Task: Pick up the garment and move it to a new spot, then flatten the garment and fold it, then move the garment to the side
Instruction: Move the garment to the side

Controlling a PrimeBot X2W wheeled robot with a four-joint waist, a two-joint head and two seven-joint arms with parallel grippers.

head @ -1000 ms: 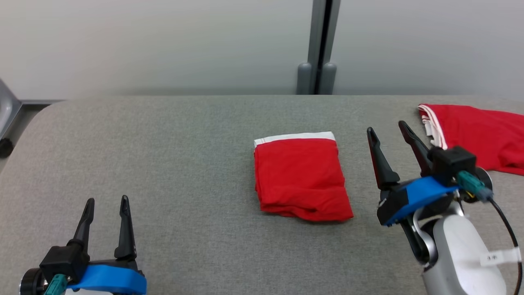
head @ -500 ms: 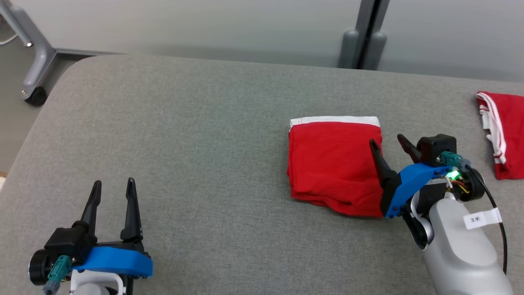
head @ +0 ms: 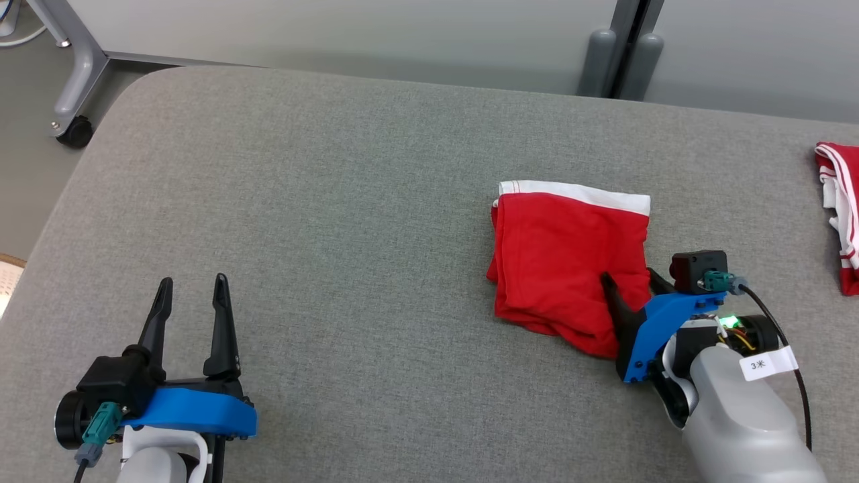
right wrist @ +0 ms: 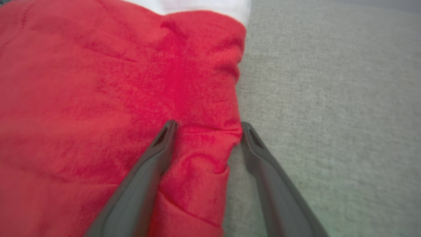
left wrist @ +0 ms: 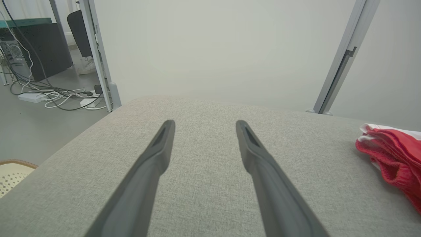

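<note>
Jaws on right gripper (head: 631,283) are spread astride folded garment (head: 570,258) edge, frame lower right; all layers must be clamped.

Folded garment (head: 567,258) on table (head: 335,221), right hand (head: 627,274) astride its right edge, left hand (head: 191,279) well apart

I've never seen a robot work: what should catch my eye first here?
The bright red folded garment with a white band, lying right of centre on the grey table. The right gripper straddles its near right edge, open, while the left gripper hovers open at lower left. A second red garment lies at the far right edge.
</note>
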